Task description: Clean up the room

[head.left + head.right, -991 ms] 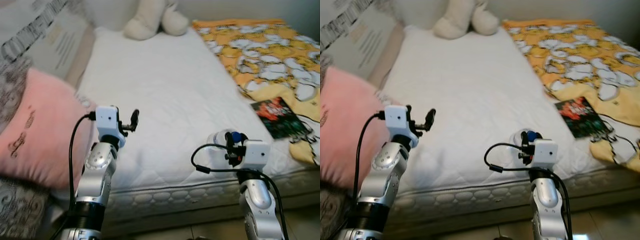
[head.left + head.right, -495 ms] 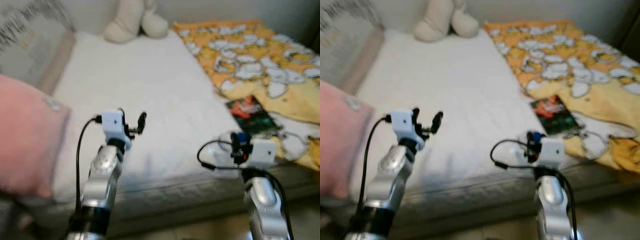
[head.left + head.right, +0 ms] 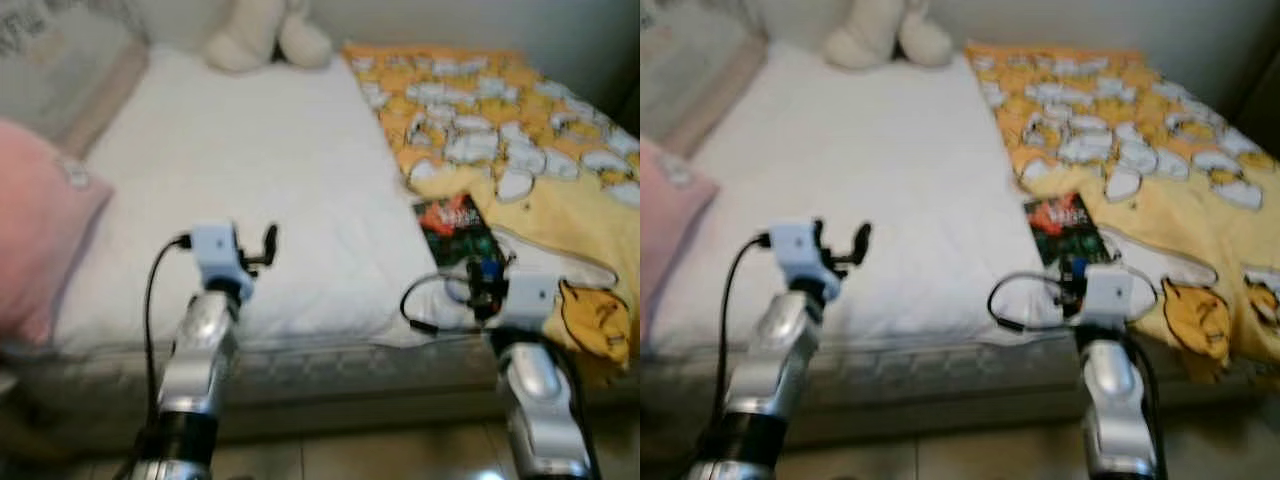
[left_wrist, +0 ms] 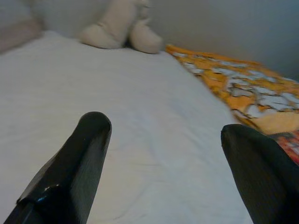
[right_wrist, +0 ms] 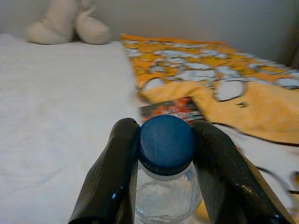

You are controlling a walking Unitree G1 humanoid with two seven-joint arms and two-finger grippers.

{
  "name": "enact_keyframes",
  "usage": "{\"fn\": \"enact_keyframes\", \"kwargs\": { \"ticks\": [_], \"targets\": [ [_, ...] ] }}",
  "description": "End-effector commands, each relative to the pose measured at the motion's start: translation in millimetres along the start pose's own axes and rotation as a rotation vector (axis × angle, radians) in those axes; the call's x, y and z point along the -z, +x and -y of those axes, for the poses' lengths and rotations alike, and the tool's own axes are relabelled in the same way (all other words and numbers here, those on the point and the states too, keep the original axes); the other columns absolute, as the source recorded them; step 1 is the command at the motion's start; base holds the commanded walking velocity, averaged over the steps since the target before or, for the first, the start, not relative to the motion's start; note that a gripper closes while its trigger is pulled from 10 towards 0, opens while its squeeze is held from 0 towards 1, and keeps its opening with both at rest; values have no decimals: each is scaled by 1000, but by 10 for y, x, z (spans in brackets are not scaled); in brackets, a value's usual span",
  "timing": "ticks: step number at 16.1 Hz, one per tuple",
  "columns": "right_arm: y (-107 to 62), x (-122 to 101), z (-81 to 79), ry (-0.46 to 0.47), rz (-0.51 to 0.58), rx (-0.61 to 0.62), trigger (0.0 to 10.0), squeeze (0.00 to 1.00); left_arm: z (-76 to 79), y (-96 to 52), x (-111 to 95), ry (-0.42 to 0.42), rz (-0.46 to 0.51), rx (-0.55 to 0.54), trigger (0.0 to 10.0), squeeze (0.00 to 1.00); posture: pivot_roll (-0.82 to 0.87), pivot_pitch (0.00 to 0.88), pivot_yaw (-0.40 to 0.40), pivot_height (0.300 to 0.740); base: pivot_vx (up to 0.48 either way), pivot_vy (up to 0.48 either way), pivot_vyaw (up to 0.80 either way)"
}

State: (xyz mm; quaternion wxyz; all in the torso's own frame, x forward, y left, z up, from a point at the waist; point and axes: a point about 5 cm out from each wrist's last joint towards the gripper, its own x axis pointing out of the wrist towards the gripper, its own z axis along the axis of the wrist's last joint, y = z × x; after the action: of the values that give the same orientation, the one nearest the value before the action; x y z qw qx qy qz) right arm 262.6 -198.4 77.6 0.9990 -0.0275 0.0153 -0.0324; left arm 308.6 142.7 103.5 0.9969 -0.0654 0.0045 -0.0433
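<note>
Items as I read them from the remote feed:

1. Right gripper (image 5: 164, 158): jaws clenched on a clear plastic bottle (image 5: 167, 191) with a blue cap (image 5: 166, 143), one black finger on each side of the neck just under the cap. I see it held in front of the near edge of the bed (image 3: 250, 170).
2. Left gripper (image 4: 166, 158): jaws released and wide apart, nothing between them, raised over the near edge of the white mattress.
3. Dark printed book (image 3: 452, 228): flat on the bed, just beyond the right gripper, at the border of the blanket.
4. Orange and white patterned blanket (image 3: 500, 120): spread over the right side of the bed, draping past the near edge.
5. Cream plush toy (image 3: 265, 32): at the far end of the bed.
6. Pink pillow (image 3: 35, 235): at the left side of the bed.
</note>
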Motion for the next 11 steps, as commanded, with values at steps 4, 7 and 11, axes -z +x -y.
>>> {"fn": "enact_keyframes", "kwargs": {
  "ticks": [4, 7, 11],
  "targets": [
    [55, -21, -50, 47, 0, -13, 0, 0, -42, -27, 5, -2, 1, 12, 10000, 0, -44, 0, -2, 740, 0, 0, 730],
    [55, 11, -48, 49, -14, -19, 0, 0, 27, -44, -28, 7, 30, 58, 10000, 0, -41, 0, -5, 740, 0, -480, 708],
    [81, 23, -65, 47, -21, -34, 0, 0, 45, -58, -18, -7, 34, 68, 10000, 0, -36, 0, -11, 740, 0, -452, 705]
  ]
}}
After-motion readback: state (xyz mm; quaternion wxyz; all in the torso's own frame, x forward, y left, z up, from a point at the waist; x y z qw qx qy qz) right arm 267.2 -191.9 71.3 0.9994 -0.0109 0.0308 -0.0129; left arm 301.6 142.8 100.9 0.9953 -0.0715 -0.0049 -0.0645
